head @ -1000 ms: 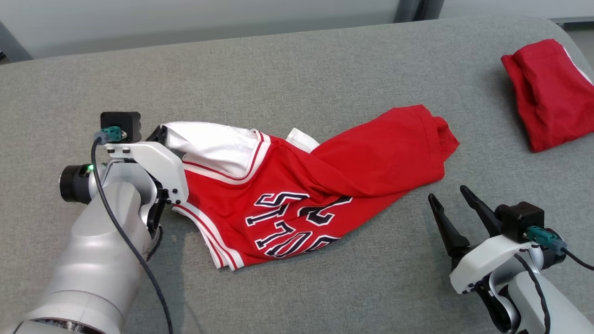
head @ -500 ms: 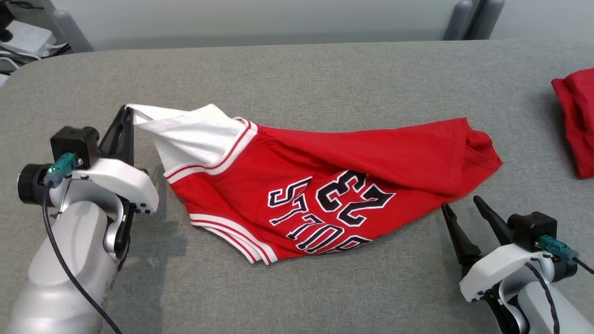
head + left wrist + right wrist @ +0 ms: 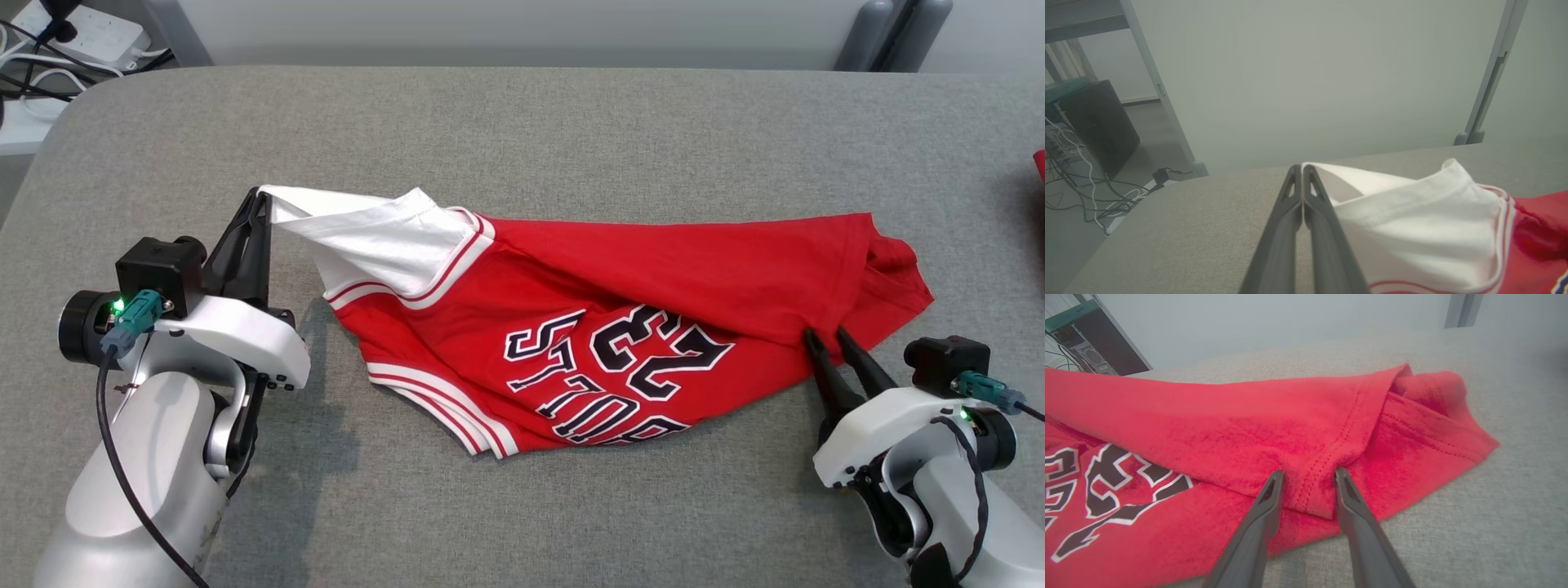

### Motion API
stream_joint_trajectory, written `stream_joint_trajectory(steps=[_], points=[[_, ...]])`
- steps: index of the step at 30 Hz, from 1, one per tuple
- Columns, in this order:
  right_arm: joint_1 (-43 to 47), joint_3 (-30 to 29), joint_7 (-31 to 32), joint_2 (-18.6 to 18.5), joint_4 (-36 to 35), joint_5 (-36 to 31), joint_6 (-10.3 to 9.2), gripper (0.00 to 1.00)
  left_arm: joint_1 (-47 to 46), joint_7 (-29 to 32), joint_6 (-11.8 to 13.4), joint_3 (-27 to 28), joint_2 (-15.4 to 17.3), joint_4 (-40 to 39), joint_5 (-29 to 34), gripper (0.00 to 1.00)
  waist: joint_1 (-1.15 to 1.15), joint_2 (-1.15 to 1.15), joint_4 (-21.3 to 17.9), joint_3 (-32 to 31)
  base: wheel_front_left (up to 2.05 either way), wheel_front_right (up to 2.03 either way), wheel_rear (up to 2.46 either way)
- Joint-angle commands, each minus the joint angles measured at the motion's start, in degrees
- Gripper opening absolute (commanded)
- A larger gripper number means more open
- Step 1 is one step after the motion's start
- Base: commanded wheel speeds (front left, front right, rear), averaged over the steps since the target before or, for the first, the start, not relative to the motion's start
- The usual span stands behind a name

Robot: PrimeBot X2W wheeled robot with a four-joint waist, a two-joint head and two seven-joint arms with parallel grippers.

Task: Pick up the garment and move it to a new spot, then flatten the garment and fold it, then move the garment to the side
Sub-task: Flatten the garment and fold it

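Observation:
The garment [image 3: 620,327], a red jersey with white trim and dark lettering, lies stretched across the grey padded table [image 3: 522,122]. My left gripper [image 3: 261,196] is shut on its white corner, holding that corner well above the surface at the left. In the left wrist view the left gripper [image 3: 1302,167] has both fingers pressed together, pinching the white edge of the garment [image 3: 1412,212]. My right gripper [image 3: 824,333] is at the jersey's right hem. The right gripper [image 3: 1308,473] is partly open, its fingers either side of a stitched fold of the garment [image 3: 1249,428].
A second red cloth [image 3: 1038,163] peeks in at the right edge of the table. A power strip with cables [image 3: 90,33] lies on the floor beyond the rounded far-left corner. Grey posts [image 3: 890,33] stand behind the far edge.
The head camera has swung left. My left gripper has drawn the white corner out, stretching the jersey. My right gripper has come up to the hem and its fingers have narrowed around a fold.

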Motion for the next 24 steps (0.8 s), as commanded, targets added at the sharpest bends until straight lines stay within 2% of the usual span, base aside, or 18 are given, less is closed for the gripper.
stream_joint_trajectory(steps=[1, 5, 9, 18, 24], points=[[-0.52, 1.53, -0.78, -0.43, -0.22, 0.97, 0.07, 0.0, -0.55, -0.03, 0.7, 2.03, 2.46, -2.03, 0.5, 0.0, 0.0, 0.0, 0.15, -0.14, 0.0, 0.0, 0.0], [-0.78, 3.93, -0.78, -0.94, -0.77, 2.97, 0.07, 0.0, 0.28, -0.02, 1.16, 2.14, 3.18, -4.02, 0.56, 0.0, 0.0, 0.0, 0.06, -1.08, 0.0, 0.0, 0.0], [-0.22, 3.01, -0.78, -2.41, -6.28, 5.38, 0.07, 0.0, 1.21, -0.59, 1.23, 2.39, 3.99, -6.56, 0.55, 0.0, 0.0, 0.0, -0.73, -2.9, 0.0, 0.0, 0.0], [0.85, -3.24, -0.4, -10.03, -16.33, 11.68, 0.07, 0.0, 2.04, -0.37, 0.05, 2.68, 5.81, -15.64, -0.27, 0.0, 0.0, 0.0, -2.52, -8.46, 0.0, 0.0, 0.0], [3.96, -5.67, 5.49, -14.75, -17.37, 17.76, 0.07, 0.0, 1.76, 4.29, -0.82, 2.04, 7.61, -20.12, -1.19, 0.0, 0.0, 0.0, -2.71, -9.52, 0.0, 0.0, 0.0]])
